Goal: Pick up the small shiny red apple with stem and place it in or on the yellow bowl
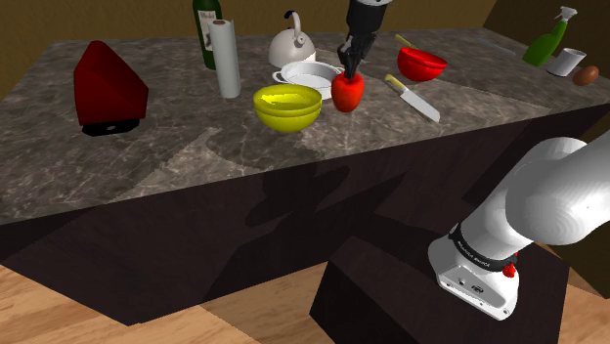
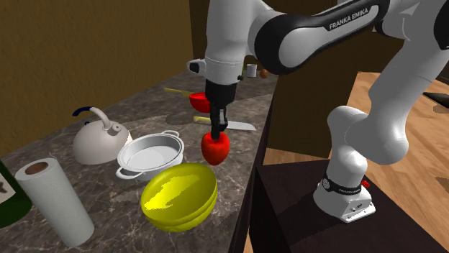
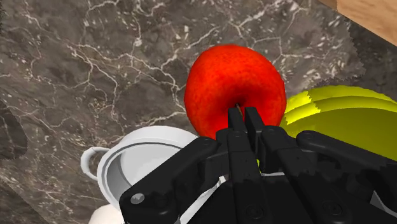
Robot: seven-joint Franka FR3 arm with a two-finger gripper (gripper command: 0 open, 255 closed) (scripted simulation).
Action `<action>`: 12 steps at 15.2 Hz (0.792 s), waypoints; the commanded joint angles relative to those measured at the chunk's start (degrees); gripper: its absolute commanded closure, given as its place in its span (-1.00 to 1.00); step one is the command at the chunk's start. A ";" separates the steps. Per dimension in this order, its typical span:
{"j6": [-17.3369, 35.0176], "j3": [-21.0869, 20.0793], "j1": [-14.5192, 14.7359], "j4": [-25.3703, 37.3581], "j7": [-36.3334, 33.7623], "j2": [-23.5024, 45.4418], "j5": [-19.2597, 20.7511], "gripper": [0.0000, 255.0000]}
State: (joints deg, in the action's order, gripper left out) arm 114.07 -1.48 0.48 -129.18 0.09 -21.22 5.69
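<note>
From my station I see the gripper pointing straight down, its two fingers drawn close together and pinching the stem of the red apple at its top dimple. The apple's stem end faces up into the fingers and its long axis runs vertically, with the narrower base toward the dark marbled countertop. I cannot tell whether the base rests on the stone or hangs just clear of it. The fruit sits to the right of the yellow bowl and the white two-handled pot, close beside both, with a knife on its other side. Its skin is bright red and glossy, finely speckled with orange in the wrist view, rounded and full at the shoulders.
</note>
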 commanded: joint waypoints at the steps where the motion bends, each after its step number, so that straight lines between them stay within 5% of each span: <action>1: -1.63 -0.08 0.05 1.59 0.06 -0.02 -0.09 1.00; 12: -10.06 -0.13 0.08 10.05 0.83 -0.02 -0.36 1.00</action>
State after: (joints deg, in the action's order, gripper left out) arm 104.95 -1.64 0.58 -120.28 0.77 -21.46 5.34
